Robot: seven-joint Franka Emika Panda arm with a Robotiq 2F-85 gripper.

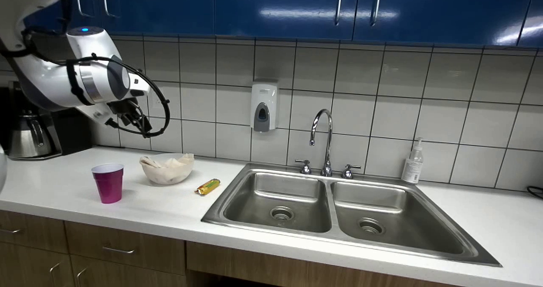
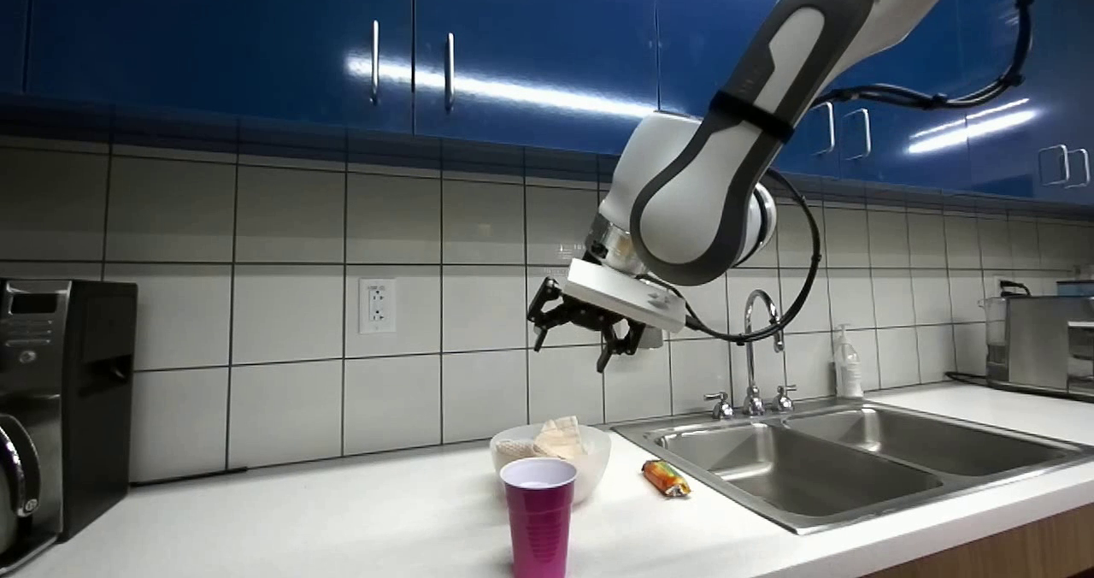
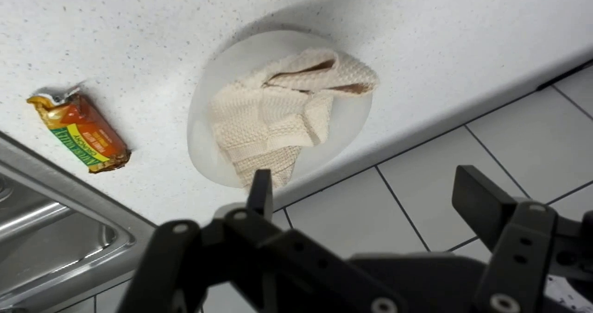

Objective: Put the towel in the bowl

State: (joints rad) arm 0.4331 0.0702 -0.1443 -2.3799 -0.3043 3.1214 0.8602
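The cream woven towel [image 3: 273, 118] lies crumpled inside the translucent white bowl [image 3: 204, 128]. Part of it reaches over the bowl's rim in the wrist view. The towel [image 1: 172, 164] [image 2: 560, 439] and bowl [image 1: 169, 178] [image 2: 591, 475] show in both exterior views, on the counter near the tiled wall. My gripper [image 3: 363, 183] is open, with nothing between its fingers. In an exterior view the gripper [image 2: 571, 357] hangs well above the bowl, tilted. In an exterior view the gripper [image 1: 138, 123] is partly hidden by a cable loop.
A purple cup [image 1: 108, 184] [image 2: 540, 518] stands near the bowl. A wrapped snack bar [image 3: 88, 134] [image 1: 208, 187] lies between bowl and sink [image 1: 250, 193]. A coffee machine [image 2: 77, 390] stands at the counter's end. Blue cabinets [image 2: 530, 48] hang above.
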